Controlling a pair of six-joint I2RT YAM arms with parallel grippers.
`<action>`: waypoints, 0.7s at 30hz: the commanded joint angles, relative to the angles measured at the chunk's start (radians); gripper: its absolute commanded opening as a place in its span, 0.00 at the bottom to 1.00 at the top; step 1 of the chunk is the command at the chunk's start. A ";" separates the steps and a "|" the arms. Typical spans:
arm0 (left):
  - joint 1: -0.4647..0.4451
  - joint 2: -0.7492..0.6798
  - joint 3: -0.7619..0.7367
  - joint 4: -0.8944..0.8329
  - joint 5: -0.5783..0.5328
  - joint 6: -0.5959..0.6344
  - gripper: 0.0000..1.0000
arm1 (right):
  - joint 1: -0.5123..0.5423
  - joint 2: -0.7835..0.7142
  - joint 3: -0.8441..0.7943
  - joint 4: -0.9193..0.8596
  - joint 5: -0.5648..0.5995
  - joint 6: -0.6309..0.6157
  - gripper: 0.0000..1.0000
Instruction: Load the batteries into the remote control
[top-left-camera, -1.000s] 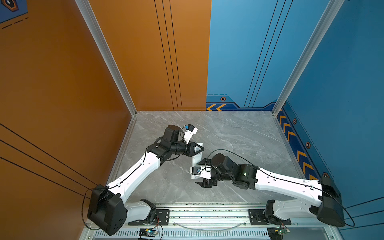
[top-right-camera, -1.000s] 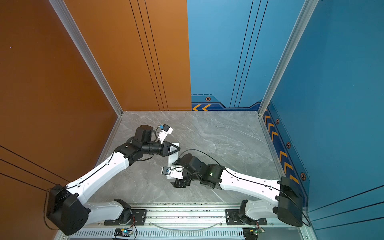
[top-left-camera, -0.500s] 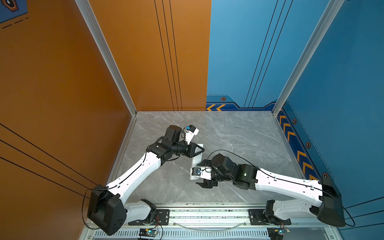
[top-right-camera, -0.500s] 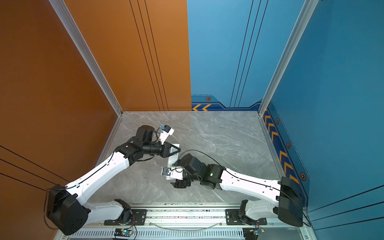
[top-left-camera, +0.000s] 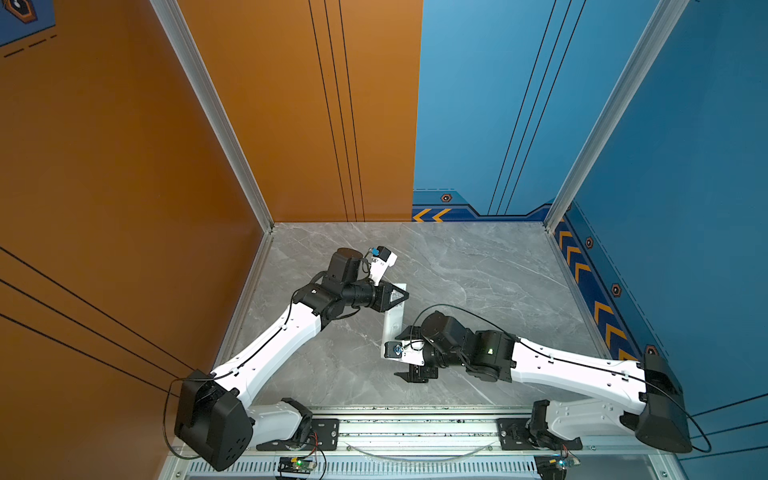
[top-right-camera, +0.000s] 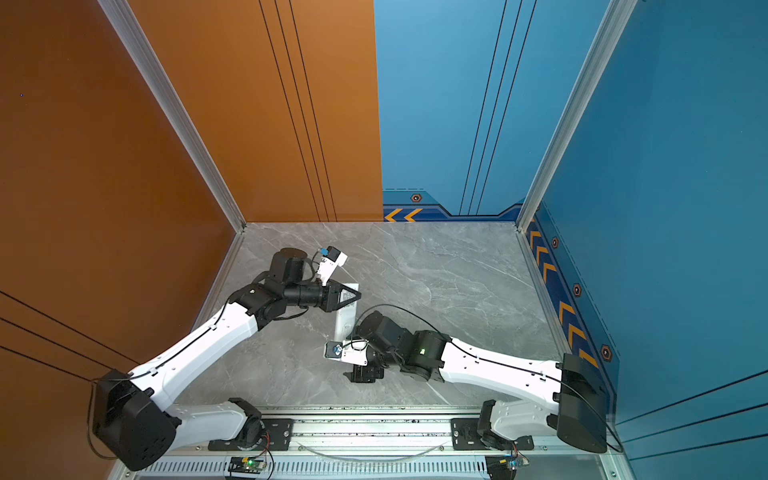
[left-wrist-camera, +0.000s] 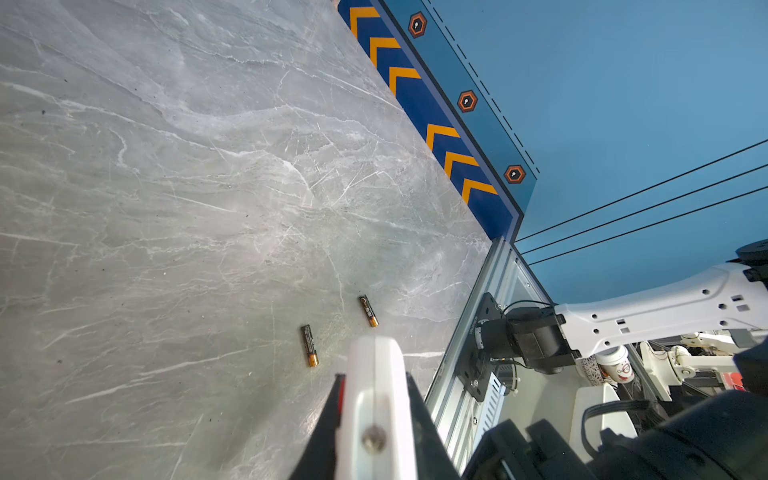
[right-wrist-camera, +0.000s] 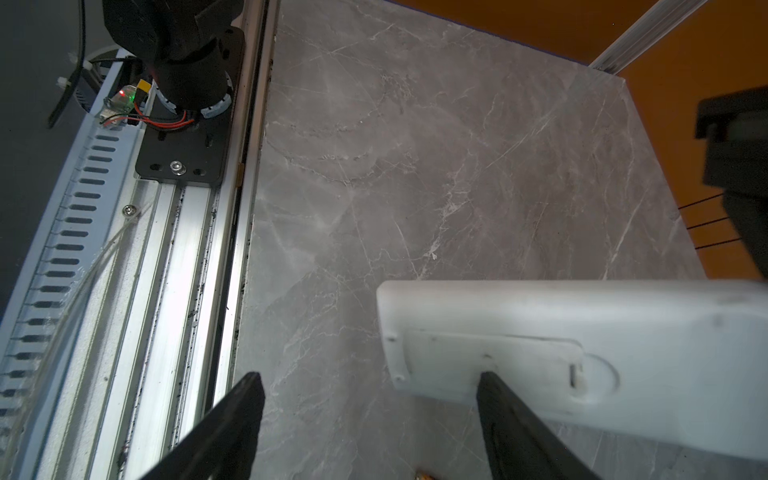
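While the left tool (top-left-camera: 402, 296) is clamping the remote (right-wrist-camera: 582, 328) back-up, the right tool (right-wrist-camera: 369, 376), jaws apart, is touching its cover (right-wrist-camera: 490, 347), probably to open it.

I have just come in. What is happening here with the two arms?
The left end effector is shut on one end of the white remote. The remote's back, with the battery cover, faces the right wrist camera. The right end effector is open at the other end, with one finger at the closed cover. Two batteries lie loose on the table, not yet loaded.
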 joint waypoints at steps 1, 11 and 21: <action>-0.006 -0.005 0.028 0.026 -0.012 0.018 0.00 | 0.004 -0.017 -0.011 -0.016 0.008 0.026 0.79; -0.007 -0.007 0.019 0.027 -0.025 0.009 0.00 | 0.004 -0.089 -0.046 0.048 0.045 0.044 0.81; -0.015 0.000 0.020 0.032 -0.020 0.004 0.00 | -0.001 -0.102 -0.049 0.085 0.093 0.042 0.88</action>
